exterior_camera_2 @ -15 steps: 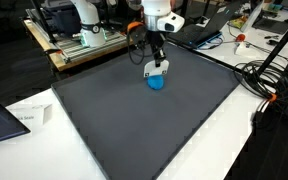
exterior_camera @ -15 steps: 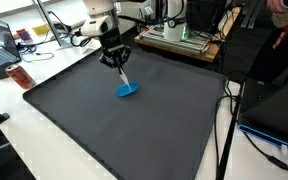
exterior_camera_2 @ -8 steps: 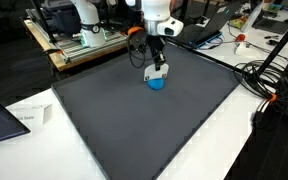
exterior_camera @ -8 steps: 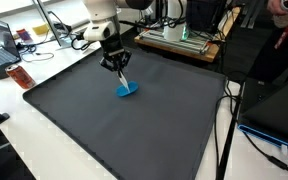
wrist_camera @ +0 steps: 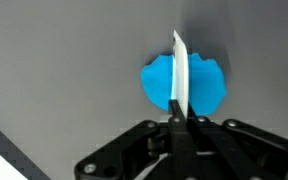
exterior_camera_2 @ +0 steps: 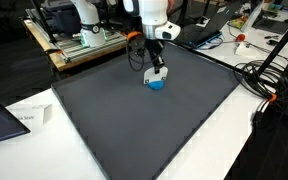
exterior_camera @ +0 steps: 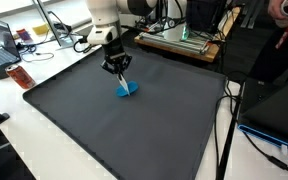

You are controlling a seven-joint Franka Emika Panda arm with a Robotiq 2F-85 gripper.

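Note:
A round blue piece of flattened dough rests on the dark grey mat (exterior_camera: 134, 130). In both exterior views it lies toward the mat's far side (exterior_camera: 128, 90) (exterior_camera_2: 156, 84). My gripper (wrist_camera: 181, 118) is shut on the top of a flat white scraper, which stands nearly upright between the black fingers. In the exterior views the gripper (exterior_camera: 121, 70) (exterior_camera_2: 157, 66) hangs straight above the blue dough, with the white arm leaning in from the back.
The mat (exterior_camera_2: 144, 120) covers most of the table. A red can (exterior_camera: 21, 77) and a laptop (exterior_camera: 4, 45) sit beyond one edge. A metal rack (exterior_camera: 179, 35) stands at the back. Cables (exterior_camera_2: 264, 80) and a paper (exterior_camera_2: 29, 118) lie beside the mat.
The arm's wrist has shifted slightly above the dough. The blue dough stays at the same spot on the mat, and the grip on the scraper is unchanged.

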